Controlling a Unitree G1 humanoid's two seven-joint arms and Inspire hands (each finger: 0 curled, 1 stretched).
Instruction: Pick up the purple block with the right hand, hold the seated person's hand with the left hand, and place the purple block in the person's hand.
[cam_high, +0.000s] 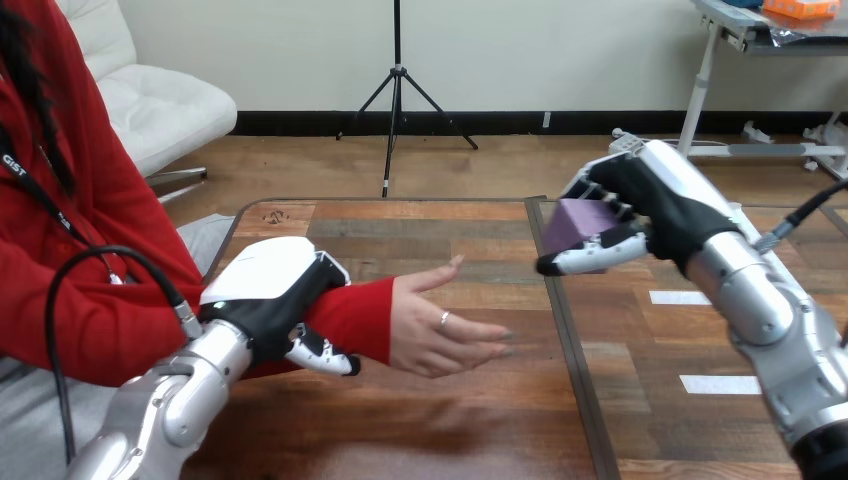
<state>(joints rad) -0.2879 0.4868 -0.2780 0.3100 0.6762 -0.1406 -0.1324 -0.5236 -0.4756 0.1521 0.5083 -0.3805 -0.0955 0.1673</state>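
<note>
While aloft, one purple block (580, 222)

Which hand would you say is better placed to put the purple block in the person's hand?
Right: the right hand grips the purple block beside the person's hand, while the left hand is curled round the person's wrist.

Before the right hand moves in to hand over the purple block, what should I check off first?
1. Grip of the right hand on the purple block: ok, held off the table.
2. Hold of the left hand on the person's wrist: ok, curled round it.
3. The person's hand open: ok.
4. Its palm facing up: not ok.
5. Block over the person's hand: not ok, it hangs apart, off to one side.
</note>
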